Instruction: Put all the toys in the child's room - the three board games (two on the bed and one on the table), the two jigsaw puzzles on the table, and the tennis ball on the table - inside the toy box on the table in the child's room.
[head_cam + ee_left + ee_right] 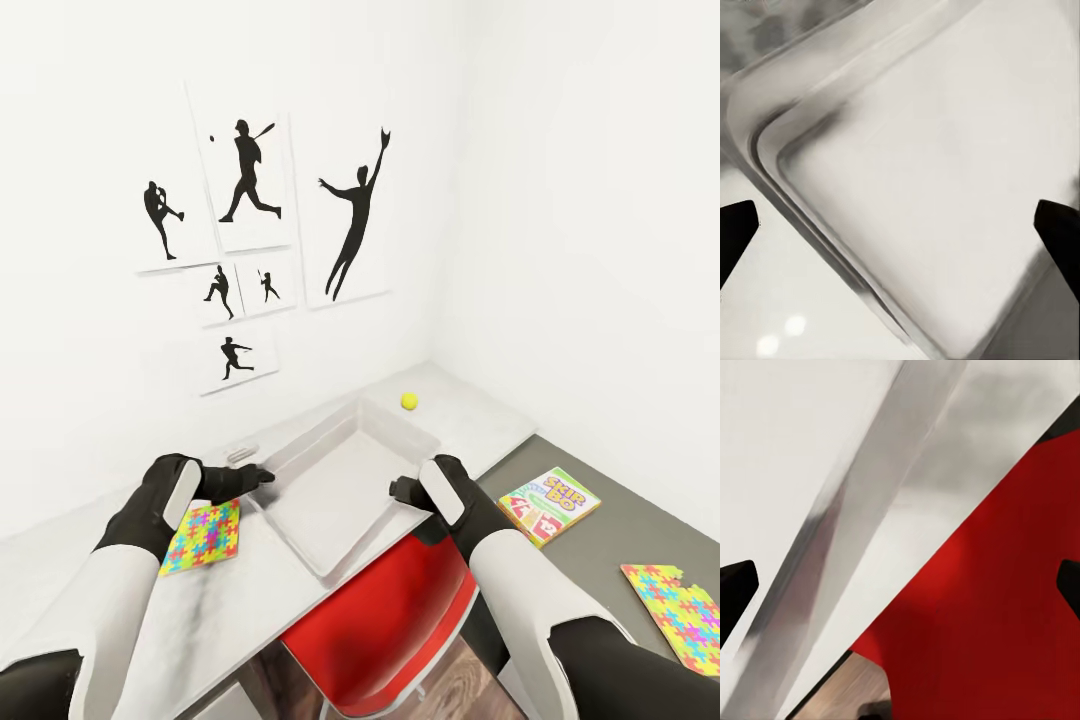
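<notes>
The toy box [335, 480] sits empty on the pale table [215, 620], lying diagonally, its long axis running from the near edge by the red chair [385, 625] up and away toward the tennis ball [409, 401] near the wall corner. Both grippers bracket its near end: the left gripper [262, 476] is at the box's left rim, the right gripper [398, 488] at its right rim close to the table's edge. In the left wrist view the left gripper [900, 225] has its fingers spread wide, with the toy box [922, 202] rim corner running between them; in the right wrist view the right gripper [907, 585] is likewise parted, looking along the box wall [870, 510] and the chair seat [990, 607] below. Whether either finger actually touches the rim is hard to tell from these angles. One jigsaw puzzle [205, 535] lies on the table just under the left forearm, so the left arm is clearly nearer to it. The yellow-green board game [550, 505] and a second jigsaw puzzle [680, 610] lie on the dark grey cabinet top [590, 560] to the right, nearer the right arm. The ball lies beyond the box's far end, well apart from both hands.
</notes>
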Controlling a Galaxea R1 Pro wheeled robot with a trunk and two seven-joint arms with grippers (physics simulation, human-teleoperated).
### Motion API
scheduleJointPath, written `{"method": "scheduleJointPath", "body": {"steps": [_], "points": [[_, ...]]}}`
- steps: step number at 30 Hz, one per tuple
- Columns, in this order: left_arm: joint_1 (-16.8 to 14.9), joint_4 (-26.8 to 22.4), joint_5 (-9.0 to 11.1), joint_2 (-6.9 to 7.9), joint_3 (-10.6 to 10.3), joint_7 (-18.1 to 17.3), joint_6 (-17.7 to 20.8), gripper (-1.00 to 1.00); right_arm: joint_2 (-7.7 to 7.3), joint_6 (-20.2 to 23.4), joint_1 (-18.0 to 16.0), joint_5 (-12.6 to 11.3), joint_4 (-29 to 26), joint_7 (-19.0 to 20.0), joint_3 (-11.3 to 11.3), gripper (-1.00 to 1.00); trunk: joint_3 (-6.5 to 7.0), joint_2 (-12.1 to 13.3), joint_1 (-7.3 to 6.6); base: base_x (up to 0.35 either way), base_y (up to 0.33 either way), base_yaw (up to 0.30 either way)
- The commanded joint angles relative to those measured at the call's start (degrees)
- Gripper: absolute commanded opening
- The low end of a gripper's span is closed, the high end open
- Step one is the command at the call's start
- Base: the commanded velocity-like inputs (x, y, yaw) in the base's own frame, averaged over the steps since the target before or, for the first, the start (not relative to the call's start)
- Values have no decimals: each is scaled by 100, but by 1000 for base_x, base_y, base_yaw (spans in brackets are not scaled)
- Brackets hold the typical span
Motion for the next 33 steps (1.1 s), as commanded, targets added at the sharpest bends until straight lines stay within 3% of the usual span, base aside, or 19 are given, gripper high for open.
{"method": "scheduleJointPath", "body": {"steps": [1, 4, 5, 33], "points": [[-5, -4, -18, -2, 25, -50, 29, 100, 0, 23, -4, -19, -4, -59, 15, 100, -13, -12, 4, 0, 0, 0], [-5, -6, -18, -2, 24, -50, 29, 100, 0, 23, -4, -8, -4, -59, 15, 100, -13, -12, 4, 0, 0, 0], [-5, -6, -18, 1, 23, -50, 29, 100, 0, 23, -4, 150, -4, -59, 18, 100, -13, -12, 4, 0, 0, 0], [-5, -10, -18, 2, 32, -58, 37, 100, 0, 23, -4, 155, -12, -59, 19, 100, 20, -12, 4, 0, 0, 0]]}}
